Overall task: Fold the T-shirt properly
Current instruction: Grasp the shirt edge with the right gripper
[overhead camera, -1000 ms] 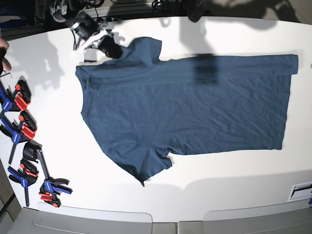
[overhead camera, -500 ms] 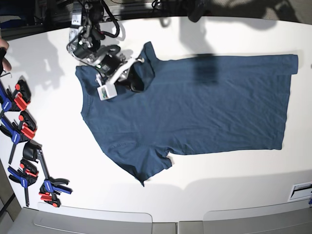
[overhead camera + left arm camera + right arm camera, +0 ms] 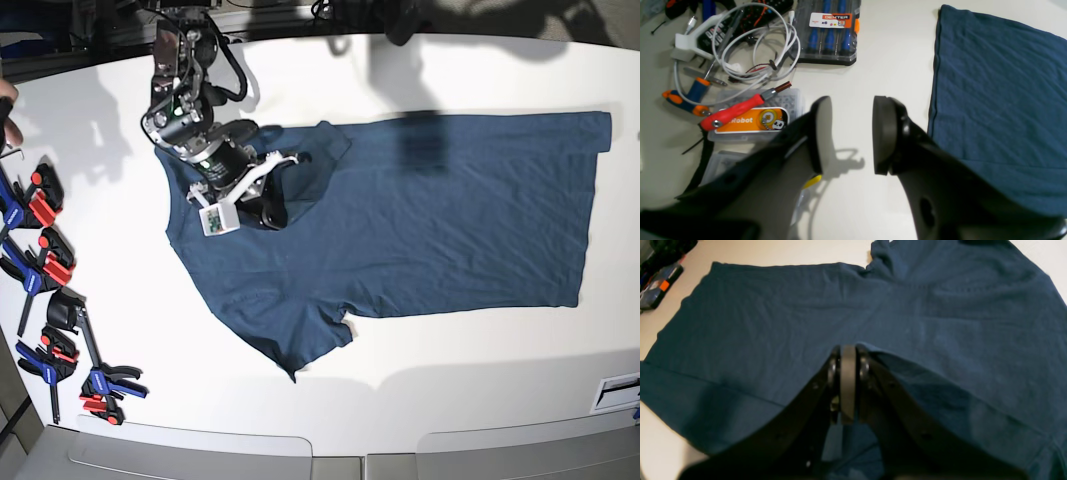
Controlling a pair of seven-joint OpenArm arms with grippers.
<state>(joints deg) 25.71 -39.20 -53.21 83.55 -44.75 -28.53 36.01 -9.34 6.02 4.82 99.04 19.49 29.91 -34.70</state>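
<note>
The dark navy T-shirt [image 3: 420,220] lies flat on the white table, collar to the left and hem to the right. My right gripper [image 3: 273,210] is over the shirt's upper chest, shut on the far sleeve [image 3: 318,152], which is folded over the body. In the right wrist view the fingertips [image 3: 848,355] are pressed together with cloth [image 3: 907,373] draped beside them. My left gripper [image 3: 851,133] is open and empty above bare table, just off the shirt's hem edge [image 3: 990,83]. The neck label is hidden.
Several blue and red clamps [image 3: 45,265] lie along the table's left edge. Beside the left gripper are a screwdriver set [image 3: 828,33], white cables [image 3: 753,43], a red-handled tool [image 3: 736,111] and a clear parts box [image 3: 753,121].
My right gripper has moved from the far sleeve's edge toward the shirt's middle, pulling the sleeve over the body. The rest of the shirt has stayed put.
</note>
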